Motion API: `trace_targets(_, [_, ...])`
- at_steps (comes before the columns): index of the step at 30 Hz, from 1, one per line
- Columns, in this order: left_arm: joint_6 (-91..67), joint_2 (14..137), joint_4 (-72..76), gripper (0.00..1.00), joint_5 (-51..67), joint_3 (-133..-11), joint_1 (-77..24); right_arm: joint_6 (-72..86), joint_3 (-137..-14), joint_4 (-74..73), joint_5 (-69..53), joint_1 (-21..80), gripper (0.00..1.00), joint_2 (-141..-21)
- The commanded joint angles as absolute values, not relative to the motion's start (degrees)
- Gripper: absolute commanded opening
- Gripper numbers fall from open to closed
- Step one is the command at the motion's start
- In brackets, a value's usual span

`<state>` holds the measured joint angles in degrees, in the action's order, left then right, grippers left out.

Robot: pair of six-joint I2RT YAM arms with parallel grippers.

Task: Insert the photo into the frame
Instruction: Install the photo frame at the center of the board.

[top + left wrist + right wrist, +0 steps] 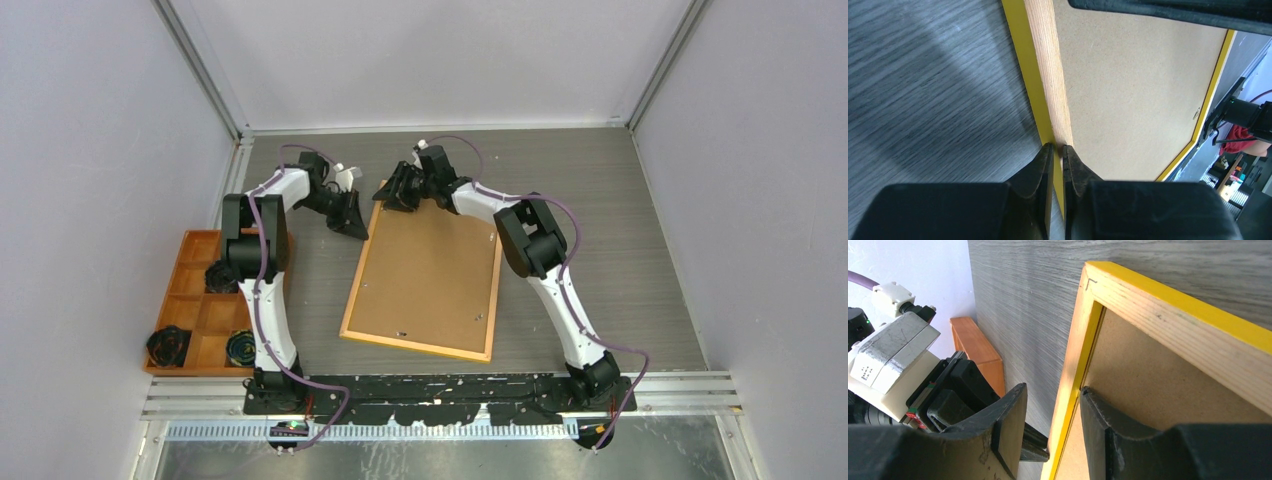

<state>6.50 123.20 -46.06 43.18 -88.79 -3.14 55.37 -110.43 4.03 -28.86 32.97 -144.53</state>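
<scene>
The frame (425, 280) lies face down mid-table, its brown backing board up and its yellow front showing only at the edges. My left gripper (358, 228) is at its left edge near the far corner. In the left wrist view (1058, 147) its fingers are shut on the yellow and wood edge (1045, 75). My right gripper (392, 200) is at the far left corner. In the right wrist view (1052, 387) it is open astride the frame's edge (1158, 325), one finger on the backing board and one outside. The photo is hidden.
An orange compartment tray (195, 250) stands at the left by the left arm, with black coiled items (168, 345) in its near cells. It also shows in the right wrist view (975, 347). White walls close in the left, the back and the right.
</scene>
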Motion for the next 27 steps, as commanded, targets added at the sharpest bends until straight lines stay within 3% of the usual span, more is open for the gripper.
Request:
trace_targets(1, [8.52, 125.16, -45.00, 0.10, 41.25, -88.00, -3.71, 53.86, -112.39, 1.56, -29.75, 33.17, 0.48, -144.05])
trace_targets(7, [8.31, 125.07, -44.82, 0.10, 41.05, -87.89, -3.74, 52.58, -110.45, 0.86, -27.19, 30.51, 0.52, -138.67])
trace_targets(18, [8.61, 124.98, -44.55, 0.08, 41.06, -87.45, -3.69, 47.36, -86.49, 0.99, -17.41, 25.51, 0.57, -117.44])
trace_targets(27, [8.88, 125.00, -44.68, 0.07, 41.13, -87.39, -3.70, 44.75, -78.74, -2.73, -12.76, 24.17, 0.56, -114.07])
